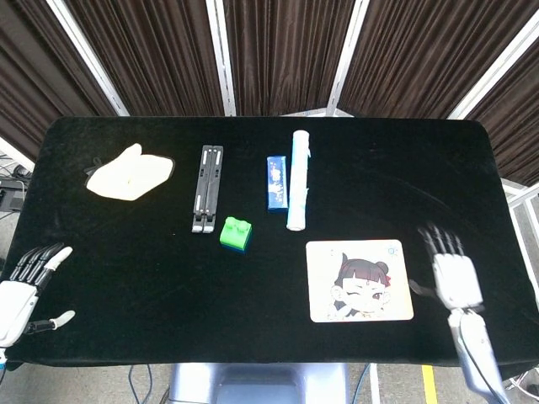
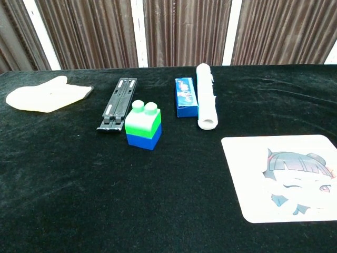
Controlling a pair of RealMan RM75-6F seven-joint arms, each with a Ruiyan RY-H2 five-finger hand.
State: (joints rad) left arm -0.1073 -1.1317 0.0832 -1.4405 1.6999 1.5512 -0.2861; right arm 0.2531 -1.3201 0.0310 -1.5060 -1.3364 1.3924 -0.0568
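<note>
My right hand hovers to the right of the cartoon-face mouse pad, fingers spread and holding nothing; it shows only in the head view. At the table's front-left corner my left hand hovers with fingers apart and empty. The mouse pad lies flat at the front right. A green-and-blue toy brick stands mid-table, also seen as a green brick from above.
A black folding stand, a blue box and a white roll lie side by side behind the brick. A white cloth sits at the back left. The table is covered in black fabric.
</note>
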